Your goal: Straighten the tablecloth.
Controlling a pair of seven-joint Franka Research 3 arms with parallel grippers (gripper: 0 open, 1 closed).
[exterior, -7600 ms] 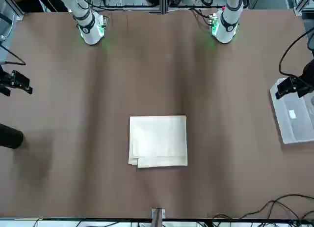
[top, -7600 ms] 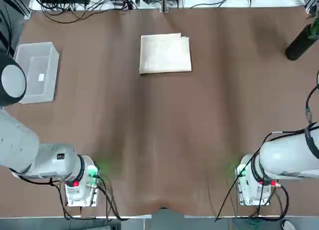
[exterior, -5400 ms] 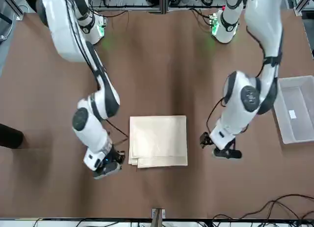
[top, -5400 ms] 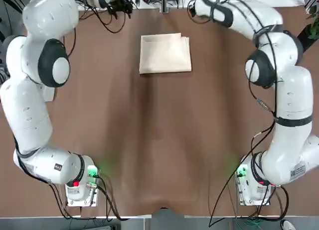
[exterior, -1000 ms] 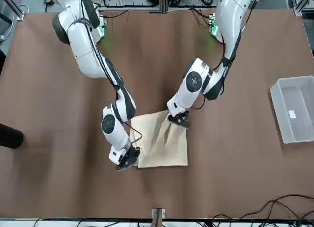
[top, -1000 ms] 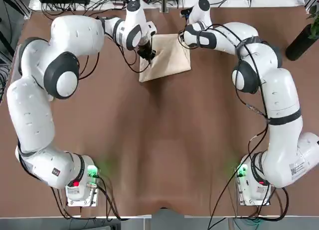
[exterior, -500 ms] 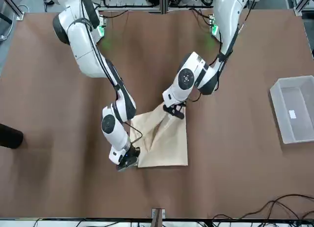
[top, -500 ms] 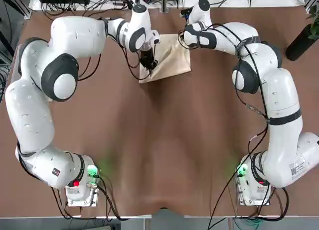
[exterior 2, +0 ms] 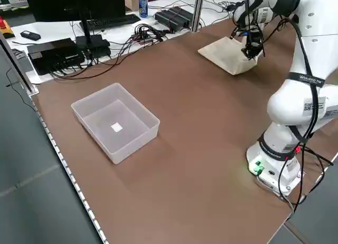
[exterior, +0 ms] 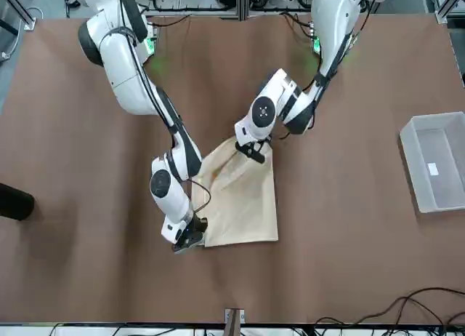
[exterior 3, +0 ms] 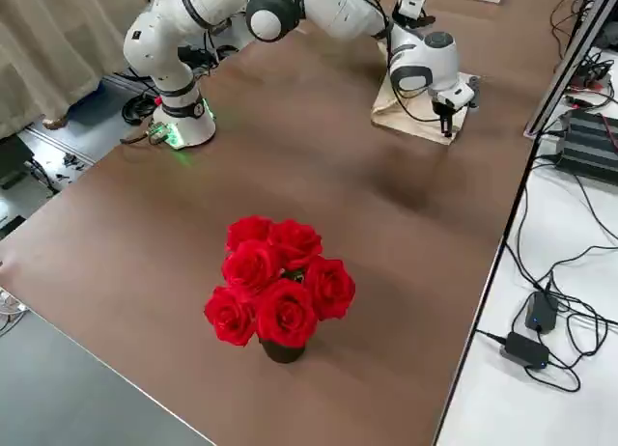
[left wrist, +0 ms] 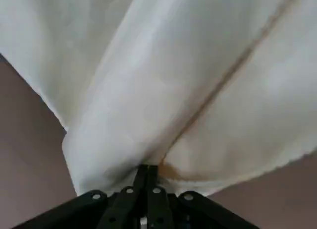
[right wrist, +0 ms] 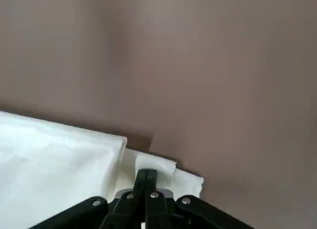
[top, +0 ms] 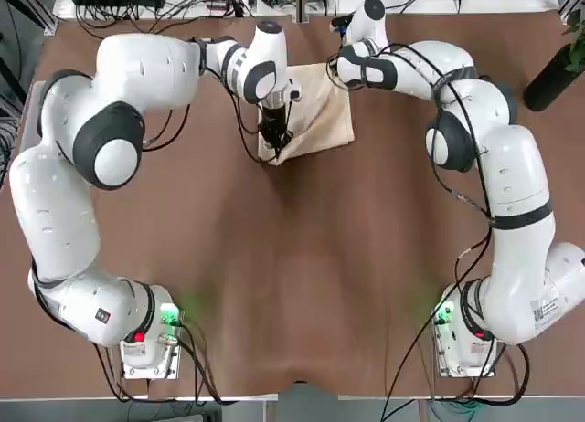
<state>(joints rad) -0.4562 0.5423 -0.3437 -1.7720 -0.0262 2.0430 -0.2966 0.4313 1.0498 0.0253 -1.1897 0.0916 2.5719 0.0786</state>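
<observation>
Tablecloth (top: 320,111) lies at the far side of the table (top: 302,258) from the arm bases, near the middle of that edge, cream and partly unfolded, with a raised fold running across it. The left gripper (top: 274,134) is over the near left corner of the cloth; its fingers (left wrist: 146,175) are pressed together with a pinch of the fabric between them, and the cloth rises in a ridge toward that pinch. The right gripper (exterior: 190,238) is low at the far right corner of the cloth, and its fingers (right wrist: 145,178) are also closed tight, on the layered edge of the fabric, as the right wrist view shows. In the front view the cloth makes a slanted shape, narrow at the left gripper and wider at the edge by the right gripper. A clear bin (exterior: 434,160) sits well apart, on the robot's left side of the table. A bunch of red roses (exterior 3: 277,284) stands far from the cloth, on the robot's right side.
</observation>
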